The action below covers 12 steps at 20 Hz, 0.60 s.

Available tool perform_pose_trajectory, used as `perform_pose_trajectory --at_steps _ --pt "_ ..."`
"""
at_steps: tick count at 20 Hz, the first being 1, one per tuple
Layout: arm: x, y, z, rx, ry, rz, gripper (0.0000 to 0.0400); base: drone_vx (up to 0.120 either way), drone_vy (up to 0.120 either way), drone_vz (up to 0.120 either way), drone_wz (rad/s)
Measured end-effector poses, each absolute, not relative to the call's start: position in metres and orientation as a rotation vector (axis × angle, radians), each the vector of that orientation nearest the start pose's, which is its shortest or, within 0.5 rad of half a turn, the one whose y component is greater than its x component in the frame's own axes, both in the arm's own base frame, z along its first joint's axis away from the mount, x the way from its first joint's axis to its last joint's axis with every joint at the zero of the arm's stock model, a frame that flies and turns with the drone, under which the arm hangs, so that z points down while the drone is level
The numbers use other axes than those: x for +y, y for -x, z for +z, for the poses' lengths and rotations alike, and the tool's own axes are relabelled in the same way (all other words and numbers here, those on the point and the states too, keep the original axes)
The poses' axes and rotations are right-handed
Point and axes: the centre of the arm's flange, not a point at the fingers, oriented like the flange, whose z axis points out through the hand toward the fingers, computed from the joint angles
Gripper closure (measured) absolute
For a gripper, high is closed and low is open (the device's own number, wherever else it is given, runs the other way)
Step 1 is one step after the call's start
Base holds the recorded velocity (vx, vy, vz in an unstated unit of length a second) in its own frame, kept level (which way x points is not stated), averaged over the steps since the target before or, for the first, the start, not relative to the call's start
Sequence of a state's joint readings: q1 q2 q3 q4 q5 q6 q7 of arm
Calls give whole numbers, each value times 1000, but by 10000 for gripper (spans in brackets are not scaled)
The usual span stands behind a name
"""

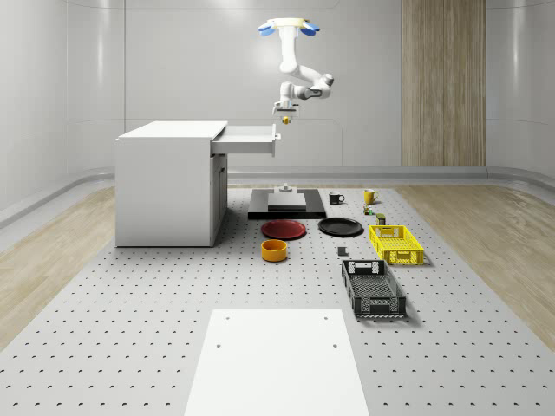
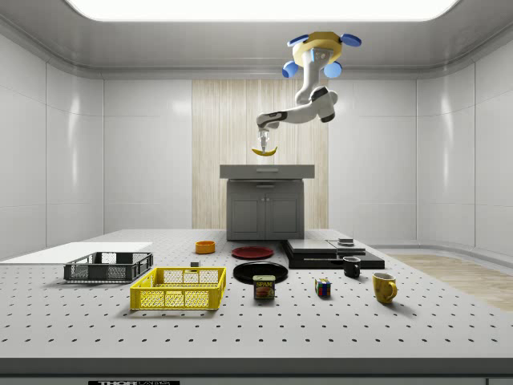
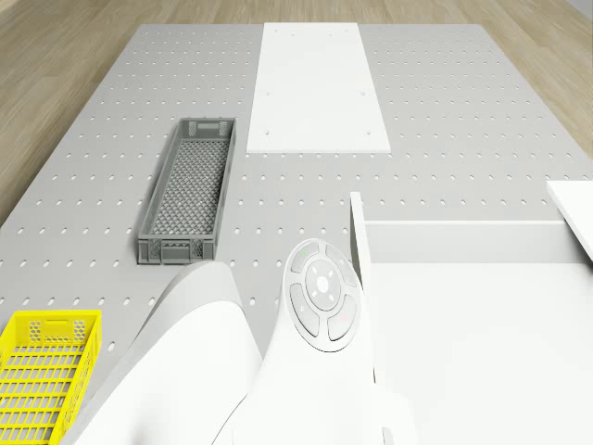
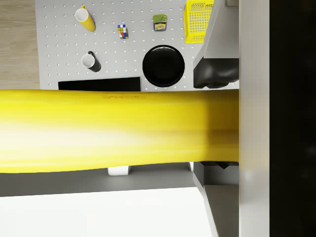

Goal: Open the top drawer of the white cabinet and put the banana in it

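Bright ceiling light, soft shadows, blurred banana (image 4: 118, 131)

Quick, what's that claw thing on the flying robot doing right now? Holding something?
Gripper: closed on the banana, held in the air above the front of the open top drawer, with the drone hovering higher up.

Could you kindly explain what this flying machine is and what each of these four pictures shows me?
It is a simulated drone carrying a robot arm. It hovers beside the white cabinet, whose top drawer is already pulled out. One picture looks over the whole room, one from the side, one from the drone's body, one from the arm's wrist. The gripper holds a banana just above the drawer's front edge. On the floor lie a yellow basket, a grey basket, a red plate, a black plate, an orange bowl and two mugs.
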<state>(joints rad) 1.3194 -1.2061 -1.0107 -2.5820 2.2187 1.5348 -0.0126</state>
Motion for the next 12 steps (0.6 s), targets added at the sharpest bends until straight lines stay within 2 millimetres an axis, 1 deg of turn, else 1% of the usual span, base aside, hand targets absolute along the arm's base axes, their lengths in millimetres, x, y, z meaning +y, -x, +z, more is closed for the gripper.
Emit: perform_pose_trajectory --at_steps 12 --pt "26 -359 629 -1 9 840 208 0 -120 0 0"
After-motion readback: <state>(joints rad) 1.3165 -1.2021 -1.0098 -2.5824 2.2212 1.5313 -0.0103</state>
